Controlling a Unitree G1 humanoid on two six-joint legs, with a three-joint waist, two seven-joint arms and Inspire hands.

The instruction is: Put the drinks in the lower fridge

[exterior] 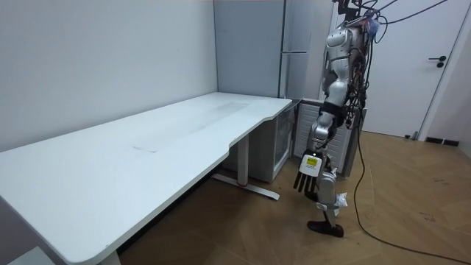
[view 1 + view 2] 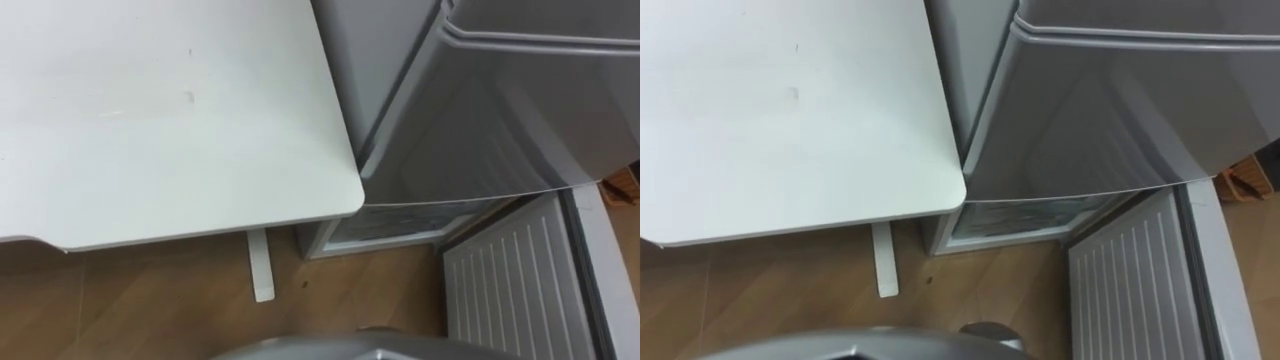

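Lower fridge (image 2: pixel 395 222) stands open beside the table (image 2: pixel 150 120); left robot hand (image 1: pixel 309 171) hangs relaxed, empty.

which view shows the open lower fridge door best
The right eye view: the lower fridge door stands open, its ribbed white inner side plain at lower right. The left eye view shows much the same. In the room view the robot stands mostly in front of it.
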